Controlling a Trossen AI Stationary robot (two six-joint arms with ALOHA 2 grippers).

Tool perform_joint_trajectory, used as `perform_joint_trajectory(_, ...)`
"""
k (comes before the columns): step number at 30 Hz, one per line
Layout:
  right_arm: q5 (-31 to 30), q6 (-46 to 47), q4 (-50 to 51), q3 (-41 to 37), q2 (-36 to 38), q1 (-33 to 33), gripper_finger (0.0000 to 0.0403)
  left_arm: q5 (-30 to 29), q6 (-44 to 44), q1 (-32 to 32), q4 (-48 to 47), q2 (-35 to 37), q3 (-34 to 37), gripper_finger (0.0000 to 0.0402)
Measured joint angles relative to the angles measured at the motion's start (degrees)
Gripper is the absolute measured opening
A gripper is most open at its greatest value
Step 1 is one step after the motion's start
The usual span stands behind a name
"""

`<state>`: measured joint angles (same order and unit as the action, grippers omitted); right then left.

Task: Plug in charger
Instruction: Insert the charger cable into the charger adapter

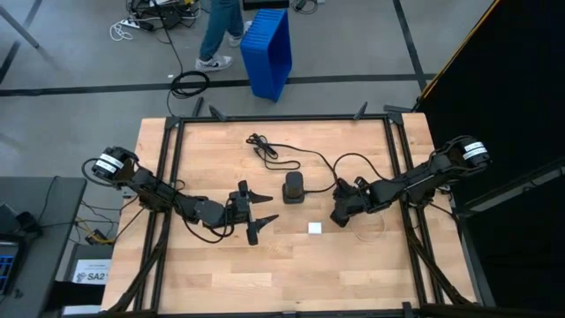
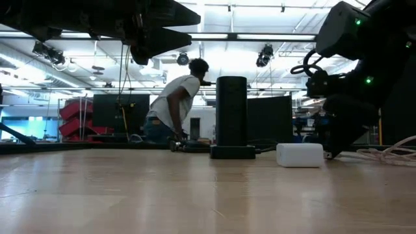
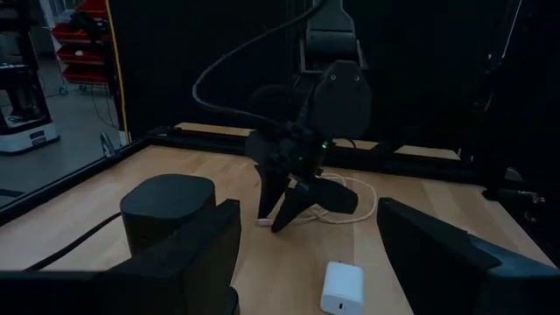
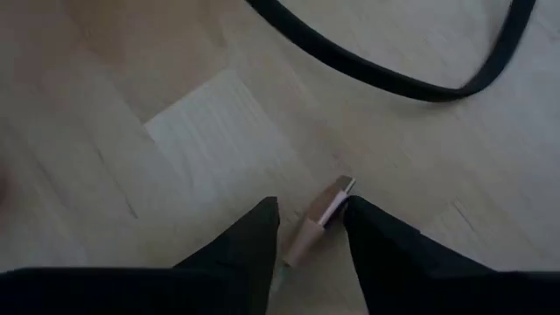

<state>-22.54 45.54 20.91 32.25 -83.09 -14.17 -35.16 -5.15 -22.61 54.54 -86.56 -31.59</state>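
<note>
Charger block: a small white block [image 1: 314, 228] is seen lying on the desk [image 1: 221, 274], in front of the black stand and apart from both pincers.
Cable plug: a pinkish plug [image 4: 322, 215] lies flat on the wood, between the fingers of the right pincer.
Right pincer: the right pincer [image 4: 308, 220] is lowered to the desk over the plug, its fingers narrowed; one finger [image 4: 372, 234] seems to touch the plug, the other stands just beside it. A firm grip cannot be told.
Black stand: a dark upright unit [image 1: 293, 188] stands near mid-desk, a black cable [image 1: 309, 157] running from it.
Left pincer: the left pincer [image 1: 262, 205] is held wide, above the desk, left of the stand, with nothing between its fingers.
Beyond the desk: a person [image 2: 172, 109] is seen bending over.
</note>
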Motion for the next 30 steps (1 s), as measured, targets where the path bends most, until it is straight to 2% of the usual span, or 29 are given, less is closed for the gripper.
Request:
perform_joint_trajectory(6, 2.73, -3.96, -1.10, 0.01, -0.02, -0.12, 0.0010, 0.00, -0.02, 0.00, -0.01, 0.00, 0.00, 0.0252)
perform_joint_trajectory(14, 2.67, -11.10, -1.04, 2.15, 0.28, -4.25, 0.0001, 0.00, -0.02, 0.00, 0.00, 0.00, 0.00, 0.0252)
perform_joint_trajectory(21, -7.89, -26.26, -16.52, 2.47, 3.85, -13.90, 0.0000, 0.00, -0.04, 0.00, -0.02, 0.00, 0.00, 0.0252)
perform_joint_trajectory(30, -10.00, -33.94, -29.03, 2.47, 7.39, -21.31, 0.0000, 0.00, -0.04, -0.02, -0.07, 0.00, 0.00, 0.0252)
